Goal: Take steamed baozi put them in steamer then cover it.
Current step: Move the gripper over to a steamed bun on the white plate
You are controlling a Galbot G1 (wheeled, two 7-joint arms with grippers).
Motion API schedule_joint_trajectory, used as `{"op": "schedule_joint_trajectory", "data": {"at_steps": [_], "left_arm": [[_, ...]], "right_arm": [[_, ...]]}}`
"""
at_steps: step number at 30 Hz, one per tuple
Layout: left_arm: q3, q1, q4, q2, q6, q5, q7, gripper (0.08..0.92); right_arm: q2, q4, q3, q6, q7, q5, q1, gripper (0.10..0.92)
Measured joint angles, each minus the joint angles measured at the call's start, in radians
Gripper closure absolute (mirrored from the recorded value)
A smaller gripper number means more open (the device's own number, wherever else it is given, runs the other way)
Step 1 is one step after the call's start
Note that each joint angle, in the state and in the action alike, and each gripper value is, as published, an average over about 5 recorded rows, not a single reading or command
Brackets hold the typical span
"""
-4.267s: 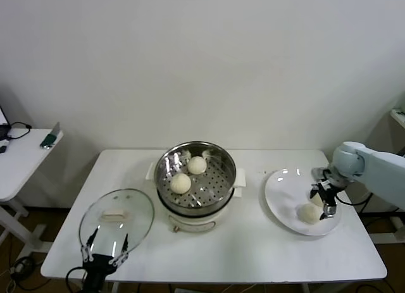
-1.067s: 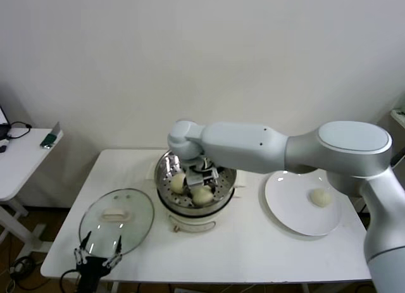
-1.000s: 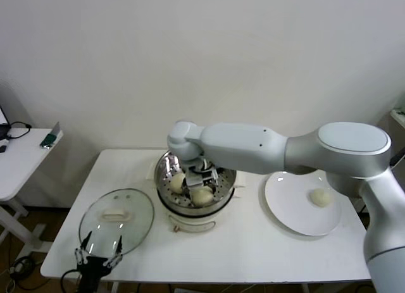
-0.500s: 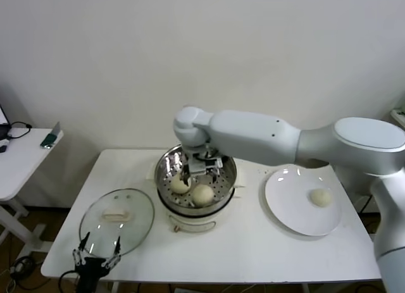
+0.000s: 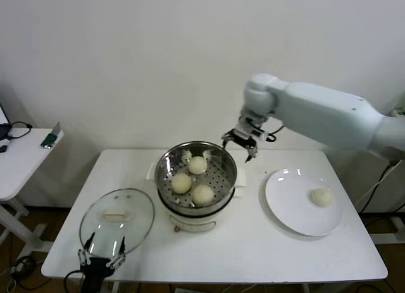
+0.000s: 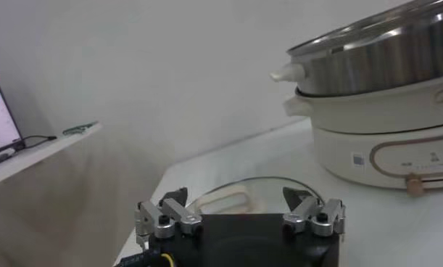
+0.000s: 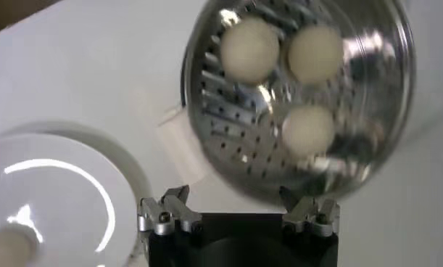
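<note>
The steamer [image 5: 221,177] stands mid-table on its white pot base [image 5: 196,218]. Three steamed baozi lie in it: one at the back [image 5: 197,165], one on the left [image 5: 181,183] and one at the front [image 5: 202,194]. A further baozi [image 5: 322,197] rests on the white plate [image 5: 292,211]. My right gripper [image 5: 239,143] hangs open and empty above the steamer's back right rim. Its wrist view looks down on the steamer [image 7: 228,109], the baozi [image 7: 307,130] and the plate [image 7: 61,210]. My left gripper [image 5: 101,252] waits open at the table's front left.
The clear glass lid [image 5: 117,220] with its white handle lies flat on the table left of the steamer, just ahead of the left gripper [image 6: 236,197]. A side table [image 5: 19,157] stands farther left. A wall runs behind the table.
The right gripper carried a baozi from the plate, let it go at the steamer's front, then rose and swung back right, empty. The left arm stayed put.
</note>
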Motion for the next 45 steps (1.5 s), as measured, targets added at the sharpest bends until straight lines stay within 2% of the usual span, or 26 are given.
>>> {"op": "schedule_joint_trajectory", "data": {"at_steps": [8, 16, 29, 45], "left_arm": [[0.005, -0.014, -0.004, 0.003, 0.005, 0.006, 0.005, 0.177], [0.014, -0.017, -0.010, -0.002, 0.012, 0.026, 0.006, 0.177], [0.012, -0.020, -0.002, -0.016, 0.018, 0.055, 0.006, 0.177], [0.006, -0.040, 0.015, -0.015, 0.026, 0.060, 0.007, 0.177]], "right_arm": [[-0.211, -0.046, 0.114, -0.148, 0.032, -0.007, -0.174, 0.203], [-0.289, -0.161, 0.283, -0.185, 0.019, -0.106, -0.377, 0.203], [-0.252, -0.355, 0.451, -0.188, 0.005, -0.234, -0.536, 0.203], [-0.128, -0.513, 0.496, -0.176, 0.009, -0.294, -0.576, 0.203]]}}
